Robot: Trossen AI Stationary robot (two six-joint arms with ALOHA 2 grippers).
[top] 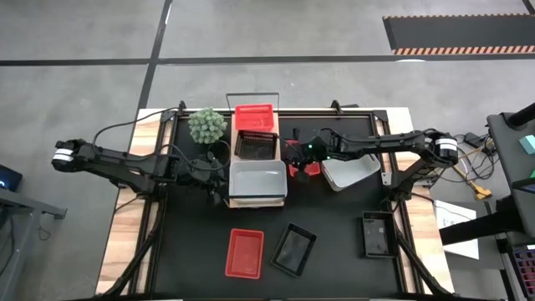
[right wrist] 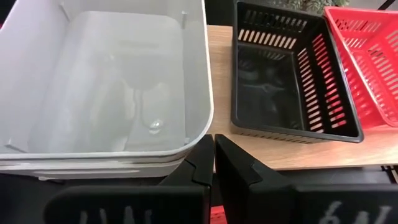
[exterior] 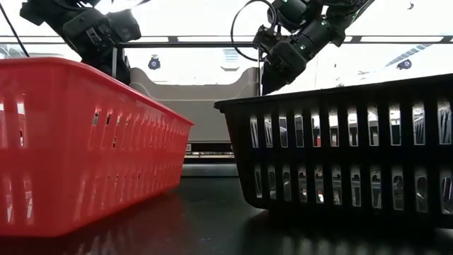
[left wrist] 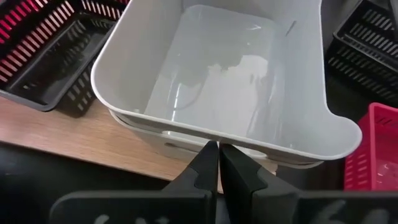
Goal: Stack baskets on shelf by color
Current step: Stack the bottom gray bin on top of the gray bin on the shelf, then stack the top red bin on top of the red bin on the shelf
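You see the shelf (top: pixel 257 201) lying across the middle of the black table (top: pixel 192 251), though only a thin strip of its wood shows past the bins that cover it. On it sit a red basket (top: pixel 255 118) at the far end, a black basket (top: pixel 256 146) in the middle and a white basket (top: pixel 257 179) at the near end; in the wrist views that white one rests nested on another white basket, of which only the rim peeks out beneath. Your left gripper (left wrist: pixel 217 163) hangs just off the white basket's left rim with its fingers pressed together and nothing between them. Your right gripper (right wrist: pixel 213 155) hovers by the shelf's right edge, its fingers likewise closed on nothing. Red shapes beside the right arm in the overhead view are too small for you to make out. A tilted white basket (top: pixel 351 170) lies on the table to the right of the shelf, partly hidden under the right arm. Near the front edge of the table lie another red basket (top: pixel 245 252), a second black basket (top: pixel 293 249) and a third black basket (top: pixel 378 235) toward the front right corner. A green plant (top: pixel 206 124) stands left of the shelf's far end. In the low view the front red and black baskets fill the frame and block most of the shelf.
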